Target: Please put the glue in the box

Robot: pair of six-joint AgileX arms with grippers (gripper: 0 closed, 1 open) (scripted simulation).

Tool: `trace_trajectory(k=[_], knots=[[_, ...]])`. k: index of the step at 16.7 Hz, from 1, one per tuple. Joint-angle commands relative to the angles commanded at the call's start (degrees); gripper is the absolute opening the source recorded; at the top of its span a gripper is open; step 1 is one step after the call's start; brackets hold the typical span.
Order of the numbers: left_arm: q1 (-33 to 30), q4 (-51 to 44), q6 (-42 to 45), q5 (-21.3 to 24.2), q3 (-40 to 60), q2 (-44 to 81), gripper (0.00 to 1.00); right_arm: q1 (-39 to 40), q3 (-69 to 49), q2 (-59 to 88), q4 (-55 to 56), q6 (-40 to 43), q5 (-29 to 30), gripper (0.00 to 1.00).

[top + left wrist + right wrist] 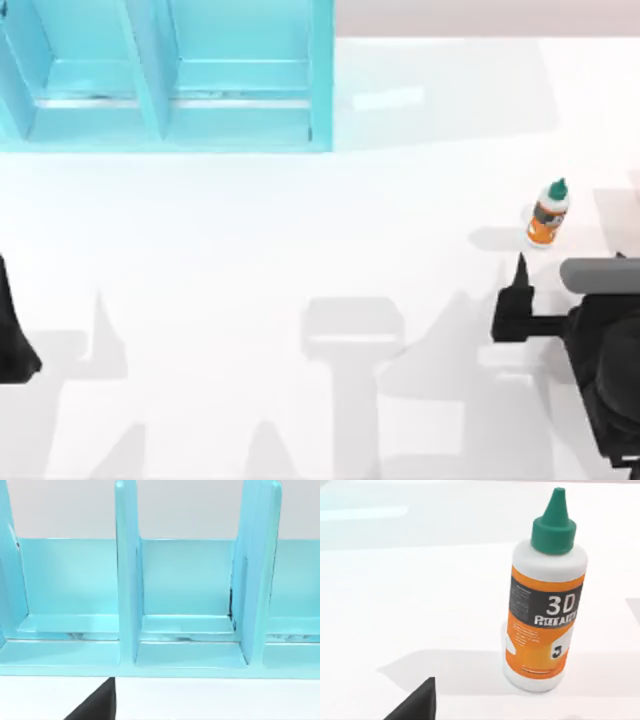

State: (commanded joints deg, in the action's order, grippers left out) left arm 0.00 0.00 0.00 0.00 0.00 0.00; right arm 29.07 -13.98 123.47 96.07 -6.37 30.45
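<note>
Top view has the small orange-labelled glue bottle with teal pointed cap [549, 212] upright on the white desk [300, 250] at right, just beyond my right pincer [518, 290]; right wrist view alone reads its "3D" label

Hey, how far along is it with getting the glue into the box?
Nothing is done yet: the glue stands upright on the table at its right side, untouched. In hand: the right gripper sits just short of the bottle, not gripping it. Left to do: grasp it, carry it to the blue box at the far left and release. The left arm is parked at the left edge.
</note>
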Motion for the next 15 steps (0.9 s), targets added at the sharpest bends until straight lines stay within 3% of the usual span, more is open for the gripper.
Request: trace_trajectory(k=[9, 15], knots=[[0.00, 0.00, 0.00, 0.00, 0.00, 0.00, 1.00, 0.46, -0.29, 3.12, 2.30, -0.13, 0.65, 1.00], [0.00, 0.00, 0.00, 0.00, 0.00, 0.00, 1.00, -3.71, -9.95, 6.18, -3.45, 1.02, -3.50, 1.00]])
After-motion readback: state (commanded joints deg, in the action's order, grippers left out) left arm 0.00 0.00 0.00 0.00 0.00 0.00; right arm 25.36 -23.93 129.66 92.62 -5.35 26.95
